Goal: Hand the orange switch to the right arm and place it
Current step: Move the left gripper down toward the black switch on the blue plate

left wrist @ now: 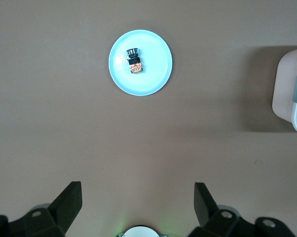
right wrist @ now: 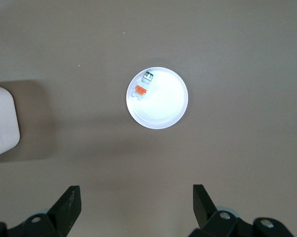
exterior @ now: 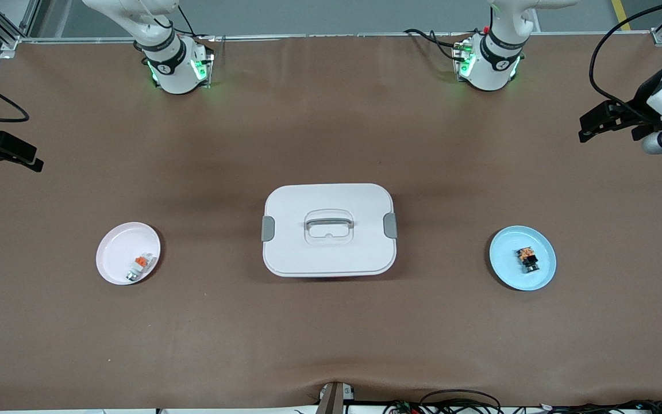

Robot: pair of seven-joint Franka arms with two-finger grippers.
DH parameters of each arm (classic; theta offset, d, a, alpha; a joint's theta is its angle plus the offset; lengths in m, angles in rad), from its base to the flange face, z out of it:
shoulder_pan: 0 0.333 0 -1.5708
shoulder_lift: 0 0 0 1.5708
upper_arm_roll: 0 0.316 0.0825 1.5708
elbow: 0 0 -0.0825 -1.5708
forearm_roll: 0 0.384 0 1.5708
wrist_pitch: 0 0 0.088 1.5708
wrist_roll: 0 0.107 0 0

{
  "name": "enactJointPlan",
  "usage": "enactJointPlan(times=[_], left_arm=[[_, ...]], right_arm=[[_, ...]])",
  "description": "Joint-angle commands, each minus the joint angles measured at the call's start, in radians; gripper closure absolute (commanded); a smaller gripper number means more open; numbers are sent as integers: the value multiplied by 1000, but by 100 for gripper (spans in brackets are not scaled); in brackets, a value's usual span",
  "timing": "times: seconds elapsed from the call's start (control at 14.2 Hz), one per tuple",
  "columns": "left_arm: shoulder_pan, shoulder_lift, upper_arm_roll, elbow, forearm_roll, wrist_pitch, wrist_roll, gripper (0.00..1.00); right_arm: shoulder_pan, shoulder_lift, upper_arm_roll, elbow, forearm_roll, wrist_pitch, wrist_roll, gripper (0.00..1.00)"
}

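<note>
On the bench, toward the left arm's end: orange switch (exterior: 527, 259) lying on its side in blue plate (exterior: 546, 276), untouched.
Toward the right arm's end: pink plate (exterior: 114, 253) holding a white-and-orange piece (exterior: 139, 268).
Between the plates: white lidded box (exterior: 329, 229), closed.
Left gripper (left wrist: 137, 202): high over bare bench at its own end, jaws spread wide, holding nothing.
Right gripper (right wrist: 137, 203): likewise raised at its end, jaws wide apart, empty, waiting.
Done: nothing yet.
Left to do: pick-up by left arm, handover to right arm, placing, likely in the pink plate.
</note>
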Motion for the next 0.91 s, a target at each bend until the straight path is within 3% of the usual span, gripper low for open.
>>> enactJointPlan(times=[0.0,0.42,0.7,0.84], left_arm=[[-3,7,5,26,3,-28,11,0],[1,70,8,81,12,-28,13,0],[7,145,5,68,21,6,1,0],[12,154,7,-1,26,81,1,0]], right_arm=[[-20,-2,16,14,-15,-8,11,0],[-20,-2,16,12,-15,-9,11,0],[-20,-2,16,12,-15,-8,11,0],[-22,-2,16,12,-15,-11,11,0]])
